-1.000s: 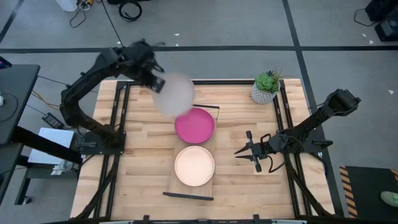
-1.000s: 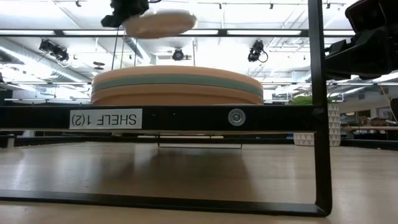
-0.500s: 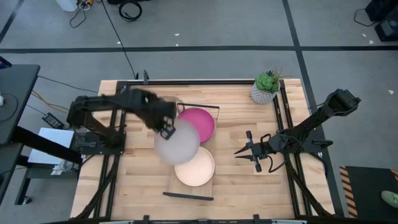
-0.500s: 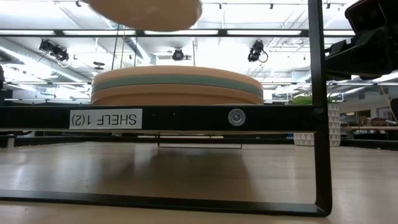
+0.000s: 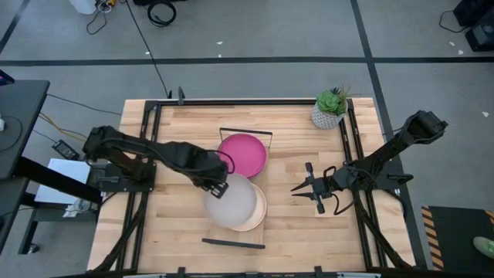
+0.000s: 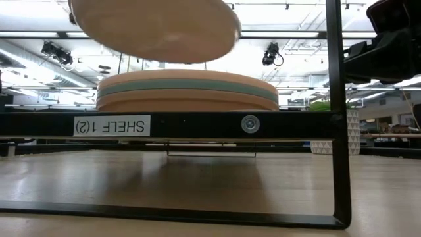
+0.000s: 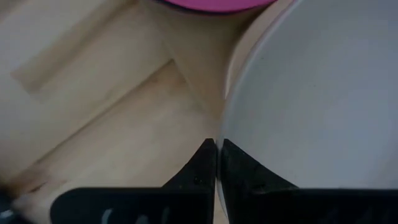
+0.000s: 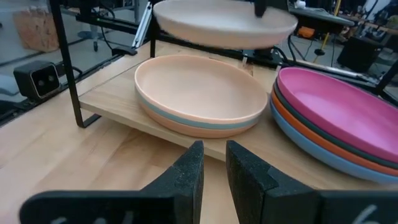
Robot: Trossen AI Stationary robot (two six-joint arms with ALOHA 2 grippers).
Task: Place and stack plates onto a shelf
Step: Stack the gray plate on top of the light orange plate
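Note:
My left gripper (image 5: 218, 184) is shut on a grey plate (image 5: 231, 202) and hovers over the shelf's near half. Under that plate a peach plate (image 8: 199, 87) tops the near stack, with a light teal one below it. A magenta plate (image 5: 242, 154) tops the far stack, above orange and dark plates. Both stacks rest flat on the shelf (image 5: 231, 236), a light-wood board on black bars. The low view shows the held plate (image 6: 154, 29) above the near stack (image 6: 187, 91). My right gripper (image 5: 297, 188) waits partly open, right of the shelf, touching nothing. My left gripper pinches the grey plate's rim (image 7: 233, 124) between its two fingers (image 7: 202, 165), on the plate's far-left side. It comes in from the table's left, slanting down. The plate is lifted clear above the peach stack, close to level and slightly tilted.
A potted green plant (image 5: 330, 106) stands at the table's far right corner. Black end bars (image 5: 233, 243) rise at the shelf's near and far ends. Bare wooden tabletop (image 5: 174, 224) lies left and right of the shelf.
My left gripper has swung from above the table's far left, past the magenta stack, toward the near edge and downward, carrying the grey plate. The plate now hangs over the peach stack, lower than before. The right arm has kept still.

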